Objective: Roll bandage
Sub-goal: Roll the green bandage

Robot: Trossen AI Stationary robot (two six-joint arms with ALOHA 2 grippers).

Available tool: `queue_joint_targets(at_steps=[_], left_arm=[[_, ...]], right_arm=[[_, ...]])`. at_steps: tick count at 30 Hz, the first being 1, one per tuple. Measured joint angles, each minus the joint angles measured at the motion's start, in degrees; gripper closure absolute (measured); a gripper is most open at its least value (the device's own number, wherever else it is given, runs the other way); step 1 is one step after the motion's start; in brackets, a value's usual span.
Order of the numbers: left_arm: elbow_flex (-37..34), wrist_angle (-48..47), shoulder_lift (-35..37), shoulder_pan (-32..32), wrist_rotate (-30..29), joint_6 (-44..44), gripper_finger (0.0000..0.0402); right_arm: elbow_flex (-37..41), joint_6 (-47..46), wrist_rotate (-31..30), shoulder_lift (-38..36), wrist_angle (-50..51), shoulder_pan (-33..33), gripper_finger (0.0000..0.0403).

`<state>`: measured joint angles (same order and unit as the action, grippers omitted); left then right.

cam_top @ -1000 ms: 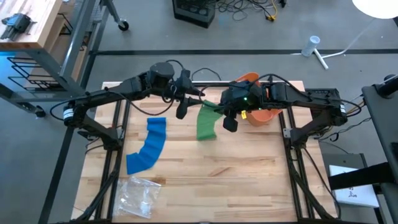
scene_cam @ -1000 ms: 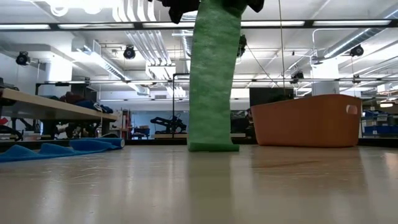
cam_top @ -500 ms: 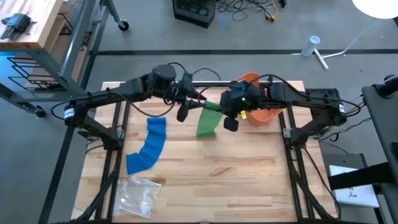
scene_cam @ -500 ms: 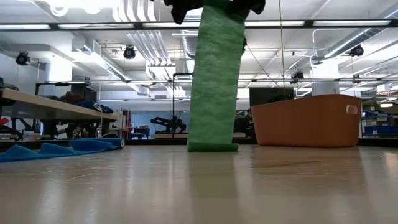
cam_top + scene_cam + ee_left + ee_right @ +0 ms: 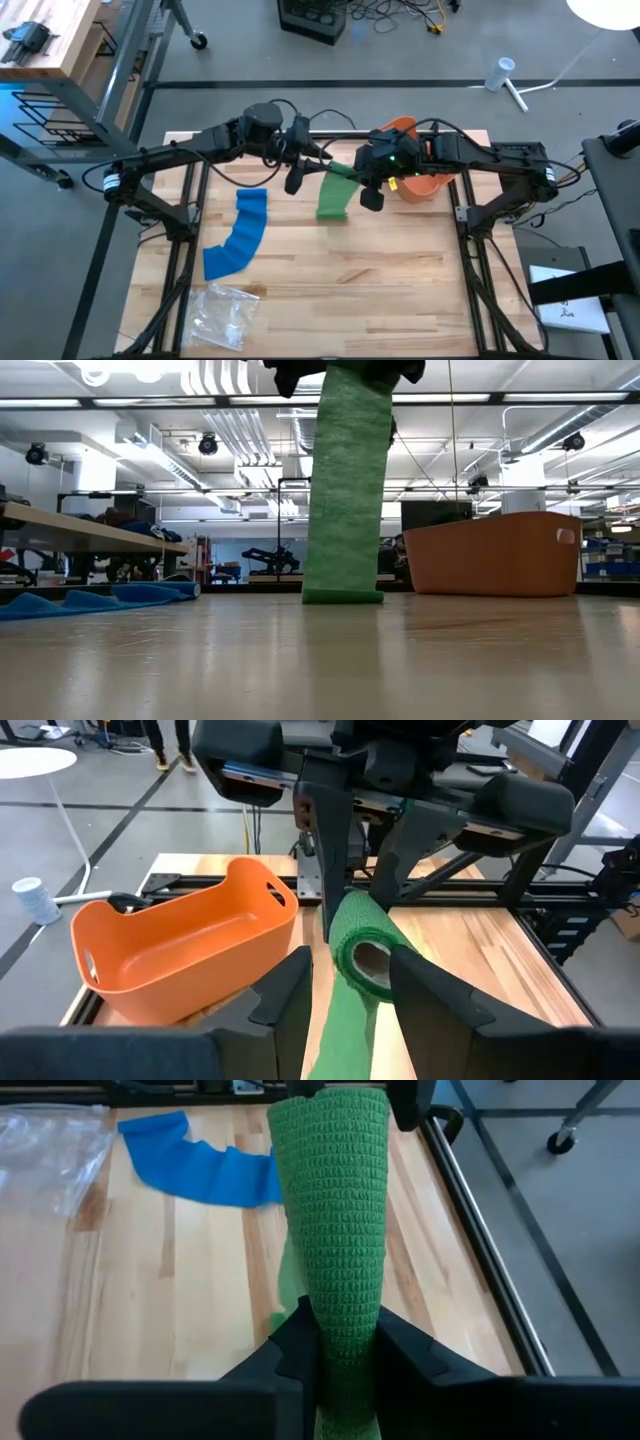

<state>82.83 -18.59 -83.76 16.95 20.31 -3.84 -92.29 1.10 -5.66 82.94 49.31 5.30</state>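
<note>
Above the middle of the pale wooden slatted table [image 5: 400,270], the right gripper [image 5: 340,1342] pinched a green woven elastic bandage [image 5: 333,197] between its two dark fingers [image 5: 298,1342], the jaws drawn in against the fabric. The left gripper [image 5: 350,970] faced it from the other side, its fingers [image 5: 290,995] partly spread on either side of the rolled end of the same bandage [image 5: 362,948]; whether they pressed on the roll could not be told. From the grippers the green strip hung down, its lower end resting on the tabletop [image 5: 342,596].

There was one green bandage and one blue bandage [image 5: 238,234], the latter lying flat and curved on the table's left half, well apart from the arms. One orange plastic tub with cut-out handles [image 5: 180,950] stood at the far edge beneath the right arm. One crumpled clear plastic bag [image 5: 224,312] lay near the front left corner.
</note>
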Motion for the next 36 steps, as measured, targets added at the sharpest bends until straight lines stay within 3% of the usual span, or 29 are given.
queue_joint_targets(at_steps=[36], left_arm=[[-0.02, -0.94, 0.99, -0.57, 0.09, -2.33, 0.0274]], right_arm=[[-0.11, -4.46, 2.7, 1.09, -3.71, -0.37, 0.0341]])
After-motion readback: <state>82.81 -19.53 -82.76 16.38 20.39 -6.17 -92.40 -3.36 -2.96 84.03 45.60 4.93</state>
